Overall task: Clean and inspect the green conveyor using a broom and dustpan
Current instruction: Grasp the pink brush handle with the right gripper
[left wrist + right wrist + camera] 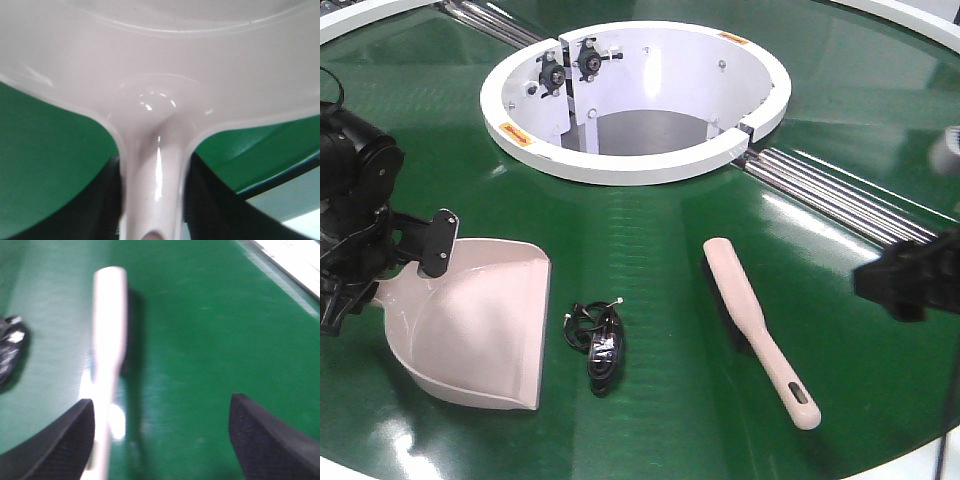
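Front view, green conveyor [650, 230]: fills the frame, glossy, with white central ring [620, 163] at 12 o'clock and silver roller rods [840, 195] running off toward 3 o'clock.
Front view, dustpan [480, 330]: sits at 8 o'clock, open mouth facing 3 o'clock, handle end hidden behind the arm.
Front view, left gripper [420, 250]: at 9 o'clock, set on the pan's handle end.
Front view, broom [755, 325]: lies flat on the belt at 4 o'clock, bristle head toward 11 o'clock, slotted handle end toward 5 o'clock.
Front view, black wired object [600, 345]: at 6 o'clock, between dustpan and broom, just beside the pan's mouth.
Front view, right gripper [905, 280]: at the 3 o'clock edge, apart from the broom.
Left wrist view, fingers [95, 210]: pressed against both sides of the dustpan handle, which runs down to 6 o'clock.
Right wrist view, pads [265, 440]: spread wide at 7 and 5 o'clock, holding nothing; blurred broom just beside the 7 o'clock pad, contact impossible to tell.
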